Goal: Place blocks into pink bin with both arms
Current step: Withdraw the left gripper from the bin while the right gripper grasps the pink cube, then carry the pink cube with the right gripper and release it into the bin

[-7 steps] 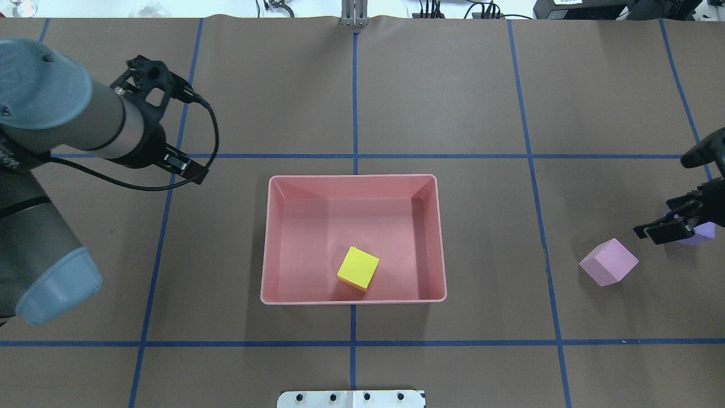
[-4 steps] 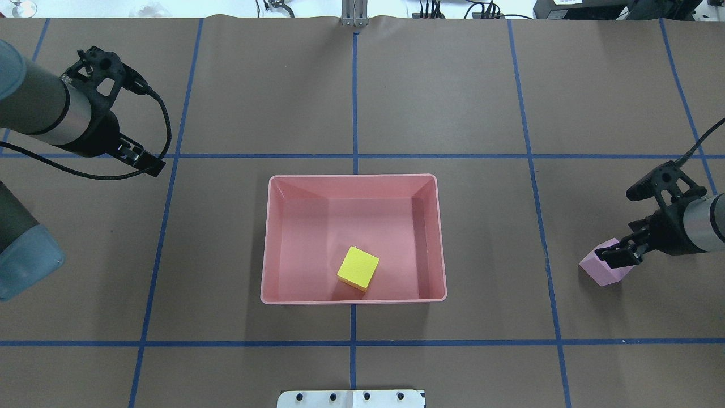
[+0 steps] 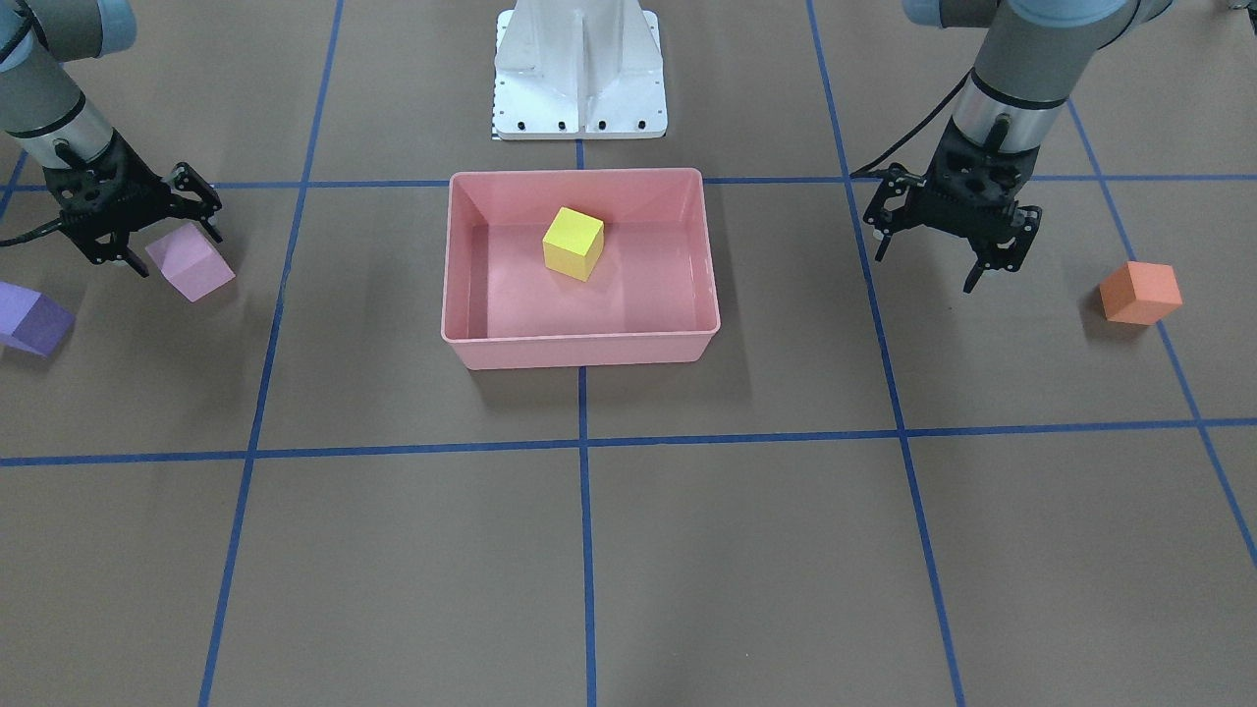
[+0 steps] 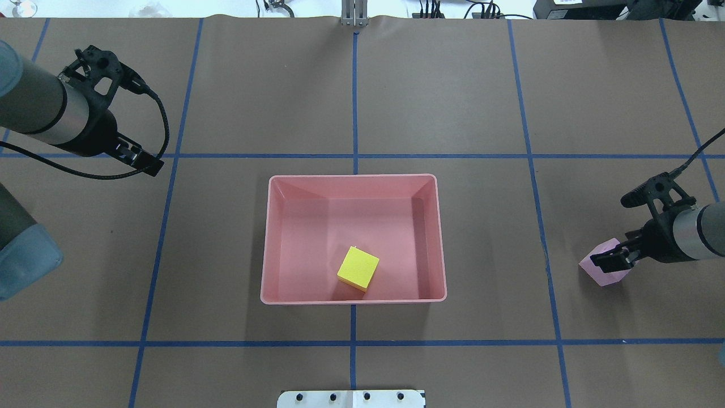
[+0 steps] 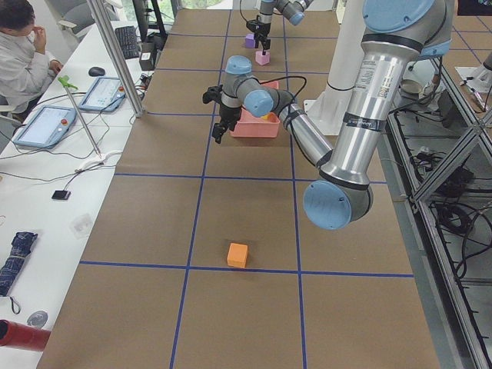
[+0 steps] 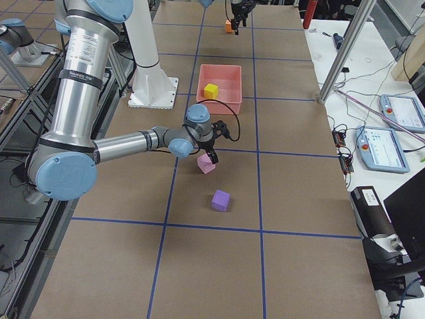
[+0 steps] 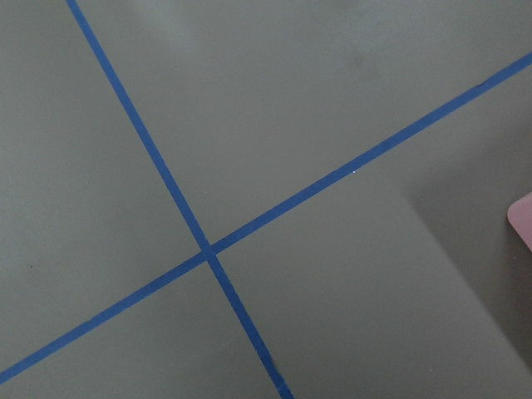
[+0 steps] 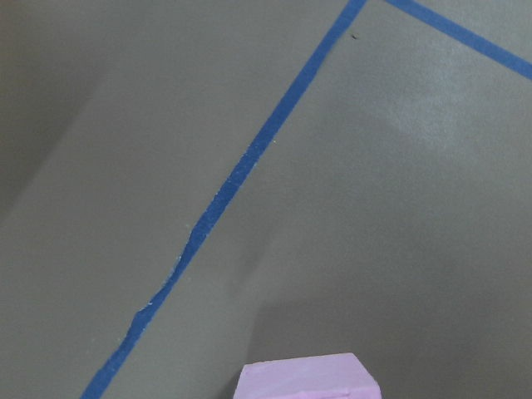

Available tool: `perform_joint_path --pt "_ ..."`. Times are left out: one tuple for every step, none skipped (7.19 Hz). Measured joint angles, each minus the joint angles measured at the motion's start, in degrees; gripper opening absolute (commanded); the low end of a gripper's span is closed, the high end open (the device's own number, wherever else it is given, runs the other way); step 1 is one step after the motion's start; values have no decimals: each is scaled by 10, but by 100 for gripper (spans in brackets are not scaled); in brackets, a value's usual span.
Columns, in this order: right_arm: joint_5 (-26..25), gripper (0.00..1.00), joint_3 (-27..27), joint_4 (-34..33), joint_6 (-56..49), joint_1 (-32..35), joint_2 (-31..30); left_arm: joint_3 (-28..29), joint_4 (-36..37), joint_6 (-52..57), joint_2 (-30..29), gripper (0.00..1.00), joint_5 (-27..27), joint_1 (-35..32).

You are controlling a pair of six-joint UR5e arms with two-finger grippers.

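Observation:
The pink bin stands mid-table and holds the yellow-green cube; both also show in the overhead view, bin and cube. My right gripper is open and hangs just over the light pink cube, which sits on the table. The purple cube lies beyond it, near the table end. My left gripper is open and empty, above bare table between the bin and the orange cube. The right wrist view shows only the pink cube's top.
Blue tape lines grid the brown table. The white robot pedestal stands behind the bin. A corner of the bin shows in the left wrist view. Desks with tablets and an operator lie past the table's side opposite the pedestal.
My left arm has swung away from the bin toward the table's left end. My right gripper has moved from the purple cube to over the light pink cube.

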Motion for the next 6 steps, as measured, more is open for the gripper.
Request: perform_joint_path --pt "0 99 -12 9 9 -4 0 0 0 0 0 100 0 0" --pt "-2 82 -25 21 19 -9 1 0 0 -1 0 100 0 1" --pt "-12 30 -33 28 32 -21 1 0 0 -1 0 100 0 1" --pt "-26 0 -37 32 48 -34 1 0 0 -1 0 100 0 1" --pt "-33 0 -37 33 61 -42 1 0 0 1 0 100 0 0" --pt "-35 0 -32 33 67 -45 1 1 1 7 0 100 -4 -7"
